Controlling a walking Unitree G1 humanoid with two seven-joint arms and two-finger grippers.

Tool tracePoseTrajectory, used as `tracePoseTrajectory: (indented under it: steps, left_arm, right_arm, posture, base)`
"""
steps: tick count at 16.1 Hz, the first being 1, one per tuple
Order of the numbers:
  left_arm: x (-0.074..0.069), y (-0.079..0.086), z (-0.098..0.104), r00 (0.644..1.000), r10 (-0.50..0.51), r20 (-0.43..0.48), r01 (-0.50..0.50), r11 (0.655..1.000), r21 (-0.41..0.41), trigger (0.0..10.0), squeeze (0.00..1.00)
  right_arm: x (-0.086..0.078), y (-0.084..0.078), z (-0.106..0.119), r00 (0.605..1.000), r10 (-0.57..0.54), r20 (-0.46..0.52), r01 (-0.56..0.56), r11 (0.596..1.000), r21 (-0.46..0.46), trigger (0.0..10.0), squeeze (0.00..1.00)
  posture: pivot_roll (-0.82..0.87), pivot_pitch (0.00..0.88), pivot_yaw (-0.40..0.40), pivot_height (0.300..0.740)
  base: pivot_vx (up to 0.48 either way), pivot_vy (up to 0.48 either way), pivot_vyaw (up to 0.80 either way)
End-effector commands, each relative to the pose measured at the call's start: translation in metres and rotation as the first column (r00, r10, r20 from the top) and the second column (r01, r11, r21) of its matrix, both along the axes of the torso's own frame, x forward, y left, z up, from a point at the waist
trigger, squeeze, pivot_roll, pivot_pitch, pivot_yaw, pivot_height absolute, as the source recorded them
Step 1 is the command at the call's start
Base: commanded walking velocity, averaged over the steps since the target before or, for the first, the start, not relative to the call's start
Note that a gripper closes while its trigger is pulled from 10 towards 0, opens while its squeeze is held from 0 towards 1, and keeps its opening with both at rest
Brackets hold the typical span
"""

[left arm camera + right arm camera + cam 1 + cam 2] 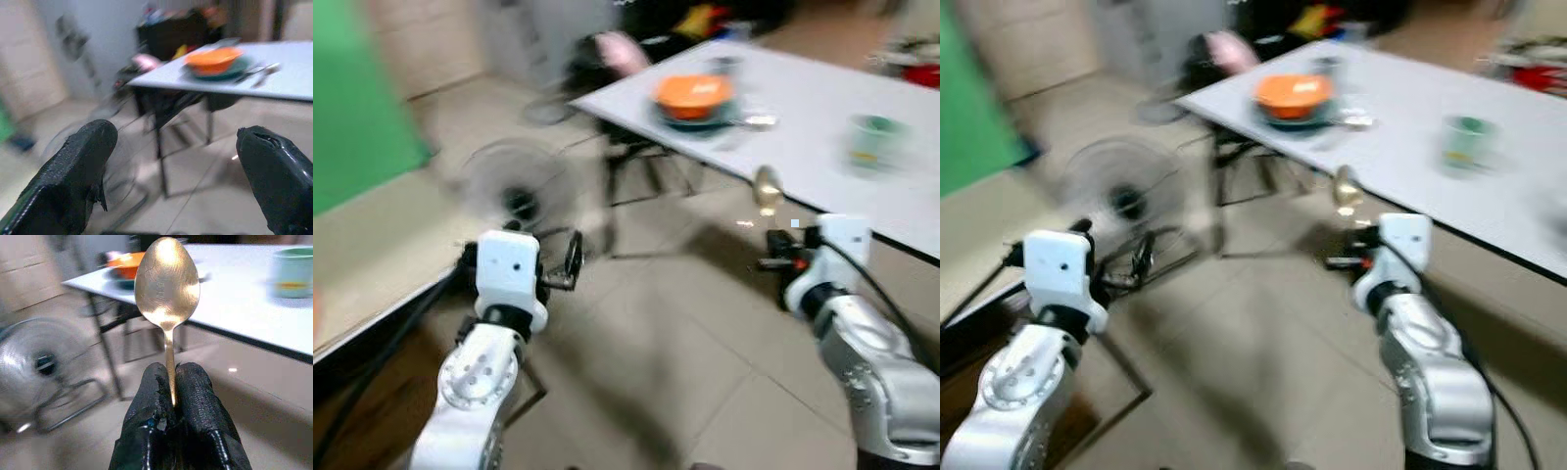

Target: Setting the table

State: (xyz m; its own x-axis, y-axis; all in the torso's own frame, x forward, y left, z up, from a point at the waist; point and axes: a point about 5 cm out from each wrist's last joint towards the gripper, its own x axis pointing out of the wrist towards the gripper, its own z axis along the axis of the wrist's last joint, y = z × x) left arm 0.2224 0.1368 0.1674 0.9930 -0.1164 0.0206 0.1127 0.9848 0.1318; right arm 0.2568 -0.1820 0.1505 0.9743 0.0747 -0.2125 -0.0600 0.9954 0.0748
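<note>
Spoon (167,281) is gold and shiny, and the right tool (172,396) pinches its thin handle tight between two black fingers (195,396). The round bowl of the spoon sticks out past the fingertips. The right tool is held up over the floor, near the edge of the white worktop (822,127) but not over it. On the worktop sits an orange bowl (693,95) on a dark plate (697,117), with a green cup (873,140) further along. The left tool (171,161) holds nothing, and its two fingers are wide apart. A floor fan (514,186) stands on the tiles (646,323) beyond the left arm. Both head views are blurry.
</note>
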Motion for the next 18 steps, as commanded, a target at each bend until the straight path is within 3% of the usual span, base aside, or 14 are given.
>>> tracePoseTrajectory:
  steps: [1,4,10,18]
  left_arm:
    - [0.0,0.006,0.0,1.0,0.002,0.002,-0.002,1.0,0.006,10.0,0.0]
    - [0.001,0.008,0.001,1.0,-0.01,0.001,0.01,1.0,-0.01,10.0,0.0]
    - [0.004,0.014,0.003,1.0,-0.001,0.008,0.001,1.0,-0.001,10.0,0.0]
    - [0.005,0.013,0.003,0.999,-0.034,0.004,0.034,0.999,0.01,10.0,0.0]
  right_arm:
    - [0.004,0.01,0.007,1.0,0.022,0.008,-0.022,1.0,0.016,10.0,0.0]
    - [0.009,0.005,0.008,0.999,-0.047,-0.024,0.047,0.999,0.001,10.0,0.0]
    - [0.022,0.005,0.025,1.0,-0.016,0.009,0.016,1.0,-0.013,10.0,0.0]
    - [0.035,0.008,0.042,1.0,0.02,0.016,-0.019,0.999,-0.032,10.0,0.0]
  posture:
    - [-0.12,0.011,0.068,0.74]
    - [-0.12,0.011,0.071,0.74]
    - [-0.11,0.012,0.061,0.74]
    - [-0.1,0.01,0.064,0.74]
  base:
    - [0.0,0.0,-0.77]
    - [0.169,0.0,-0.73]
    - [0.277,0.0,-0.64]
    - [0.321,0.0,-0.1]
